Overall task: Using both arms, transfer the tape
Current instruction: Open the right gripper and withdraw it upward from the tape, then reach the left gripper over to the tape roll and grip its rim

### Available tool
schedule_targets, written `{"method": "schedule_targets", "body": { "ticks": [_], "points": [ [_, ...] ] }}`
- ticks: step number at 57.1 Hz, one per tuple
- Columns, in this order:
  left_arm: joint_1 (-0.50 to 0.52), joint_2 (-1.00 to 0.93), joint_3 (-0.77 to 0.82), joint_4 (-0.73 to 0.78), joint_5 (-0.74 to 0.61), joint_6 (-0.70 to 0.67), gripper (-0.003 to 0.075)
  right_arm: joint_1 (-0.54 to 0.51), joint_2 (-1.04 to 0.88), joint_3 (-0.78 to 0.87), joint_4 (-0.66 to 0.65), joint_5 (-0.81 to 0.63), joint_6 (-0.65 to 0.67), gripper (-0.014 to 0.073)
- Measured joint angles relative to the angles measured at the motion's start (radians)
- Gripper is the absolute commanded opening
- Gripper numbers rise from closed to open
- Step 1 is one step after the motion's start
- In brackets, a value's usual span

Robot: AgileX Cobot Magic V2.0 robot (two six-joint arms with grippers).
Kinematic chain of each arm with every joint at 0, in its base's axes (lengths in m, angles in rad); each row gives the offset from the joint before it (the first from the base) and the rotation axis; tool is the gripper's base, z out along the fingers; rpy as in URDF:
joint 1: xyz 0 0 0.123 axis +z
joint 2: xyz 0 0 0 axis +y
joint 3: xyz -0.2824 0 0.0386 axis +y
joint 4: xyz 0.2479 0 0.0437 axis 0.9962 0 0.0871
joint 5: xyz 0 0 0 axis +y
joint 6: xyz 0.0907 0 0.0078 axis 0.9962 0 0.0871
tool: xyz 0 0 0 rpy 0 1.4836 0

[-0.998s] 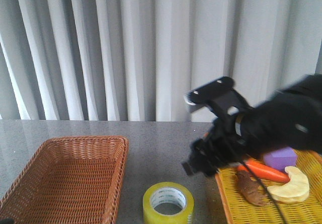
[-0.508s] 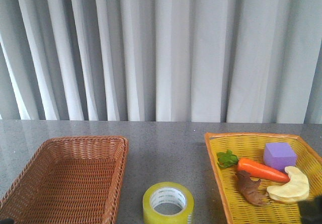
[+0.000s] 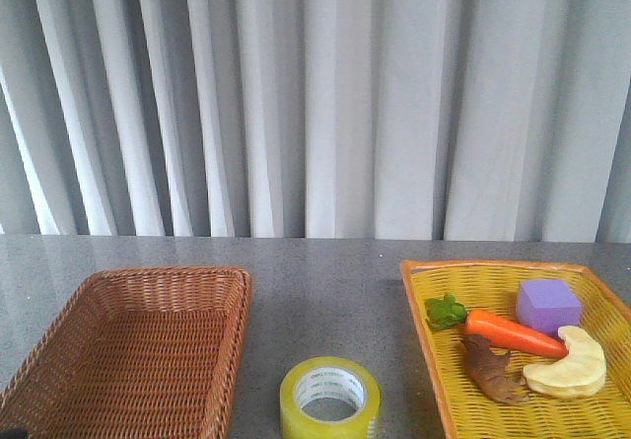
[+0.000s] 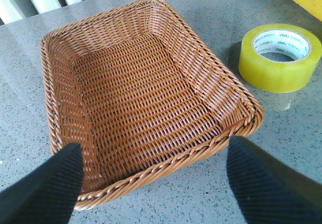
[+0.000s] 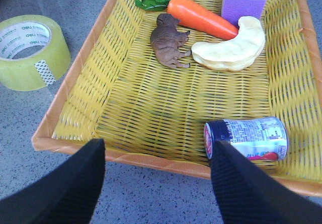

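We see the tape (image 3: 329,397) flat on the desk (image 3: 315,281) between two baskets, our left hand (image 4: 151,183) and right hand (image 5: 156,183) both spread apart, empty.

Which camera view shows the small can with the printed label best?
The right wrist view: the small can with the printed label lies on its side in the yellow woven tray. The front and left wrist views do not show it.
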Motion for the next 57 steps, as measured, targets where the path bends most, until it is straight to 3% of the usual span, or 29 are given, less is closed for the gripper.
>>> {"method": "schedule_targets", "body": {
  "ticks": [26,34,43,57],
  "points": [
    [0.0,0.0,0.0,-0.001,-0.008,0.0,0.0557,0.0,0.0,0.0,0.0,0.002,0.0,0.0445],
    [0.0,0.003,-0.001,-0.049,-0.066,0.013,0.0557,0.0,0.0,0.0,0.0,0.002,0.0,0.0445],
    [0.0,0.071,-0.055,-0.139,-0.082,0.127,0.0557,0.0,0.0,0.0,0.0,0.003,0.0,0.0445],
    [-0.03,0.305,-0.252,-0.302,0.005,0.382,0.0557,0.0,0.0,0.0,0.0,0.003,0.0,0.0445]
  ]
}}
